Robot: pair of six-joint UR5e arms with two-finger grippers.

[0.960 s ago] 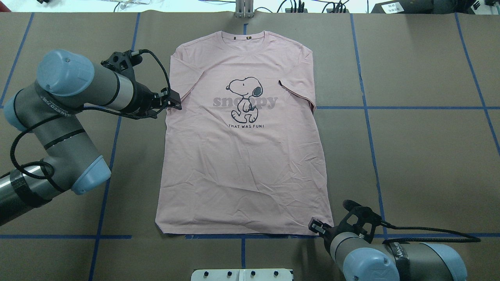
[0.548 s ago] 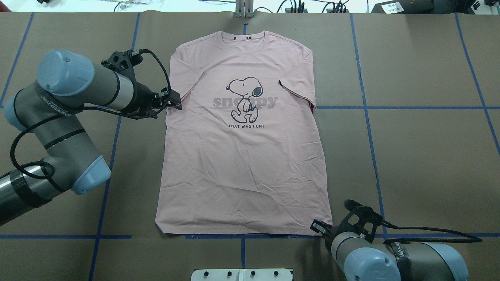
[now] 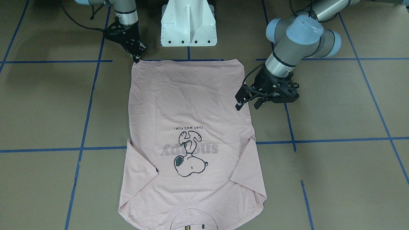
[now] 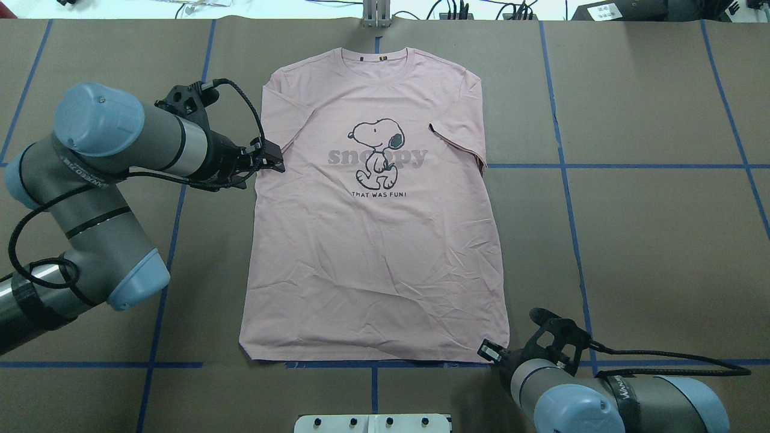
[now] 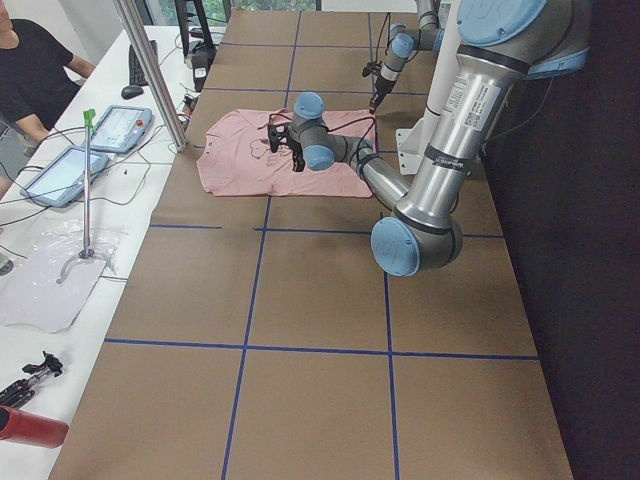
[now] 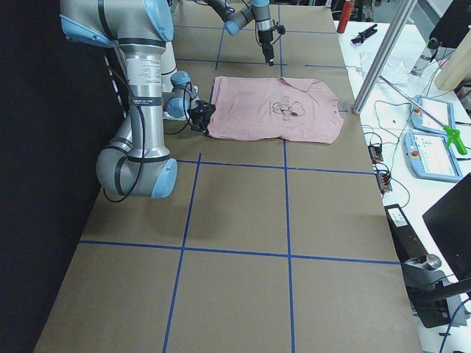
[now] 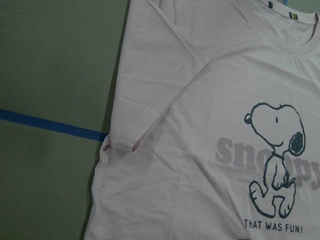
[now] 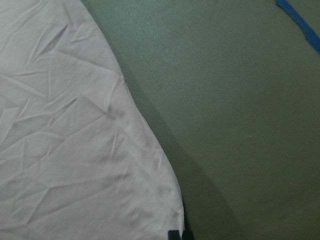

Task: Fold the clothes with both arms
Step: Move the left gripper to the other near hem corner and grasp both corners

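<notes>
1. Pink shirt (image 4: 373,252) lies flat on the table (image 4: 631,240), print up; I judge it light and limp.
2. Left gripper (image 3: 246,105) near its sleeve, jaws spread.
3. Right gripper (image 3: 138,58) at its hem corner, jaws together; I'd pinch corners.

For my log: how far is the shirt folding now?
Done: both sleeves of the pale pink short-sleeved T-shirt lie folded inward. In hand: right end effector apparently pinches a hem corner; left end effector hovers open over a side edge. Left: folding the body.
</notes>
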